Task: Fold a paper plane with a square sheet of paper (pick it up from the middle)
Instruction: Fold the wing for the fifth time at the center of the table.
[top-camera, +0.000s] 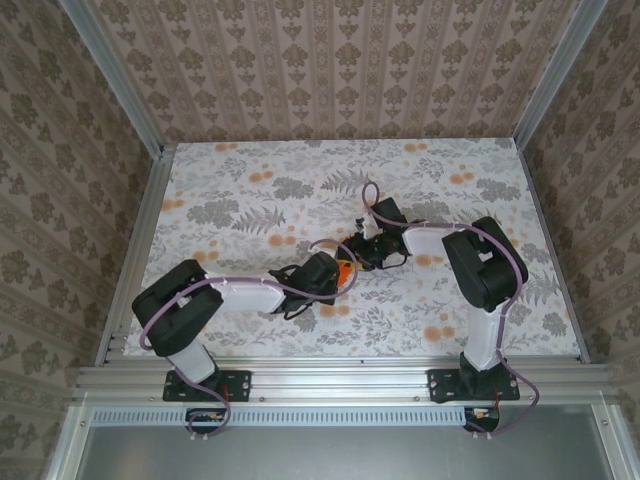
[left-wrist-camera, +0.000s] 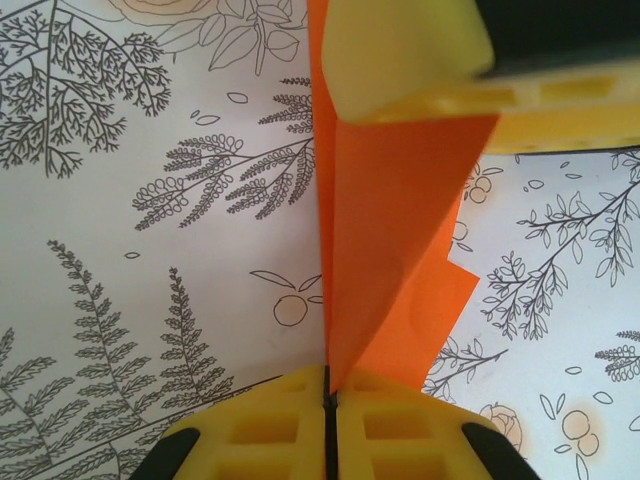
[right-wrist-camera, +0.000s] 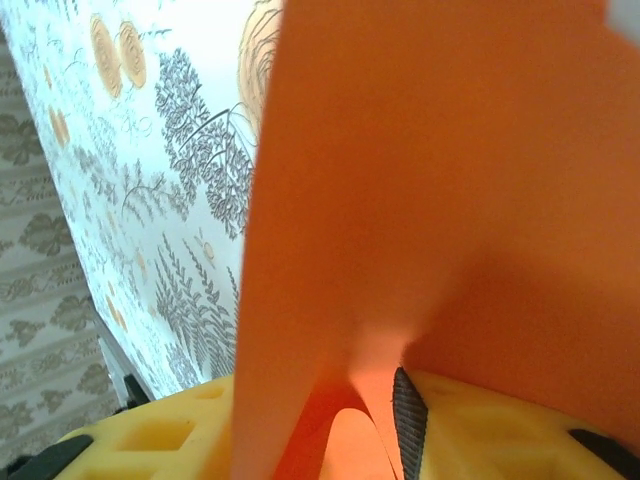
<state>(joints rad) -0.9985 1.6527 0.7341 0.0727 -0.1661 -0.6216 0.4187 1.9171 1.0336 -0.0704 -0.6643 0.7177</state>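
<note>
Folded orange paper (left-wrist-camera: 390, 250) stands up btw 2 grippers.
L gripper (left-wrist-camera: 328, 388) pinches 1 end tight; R gripper (right-wrist-camera: 370, 415) at other end, can't tell if holding. Fold runs between them.

Paper (left-wrist-camera: 390, 260) – plain bright orange, no print, duller orange in the shaded folds. My left gripper (left-wrist-camera: 326, 398) and right gripper (right-wrist-camera: 345, 410): yellow fingers (left-wrist-camera: 260, 430) w/ black corners; the right has a black ribbed pad (right-wrist-camera: 408, 420). Tabletop (top-camera: 230, 190) is white w/ grey line-drawn ferns, leaves & pale-orange flower blotches. Walls (top-camera: 330, 70) – beige w/ brown floral stripes. My left arm (top-camera: 240, 292) and right arm (top-camera: 430, 238): black joints, white links. Frame (top-camera: 340, 378): plain silver-grey.
</note>
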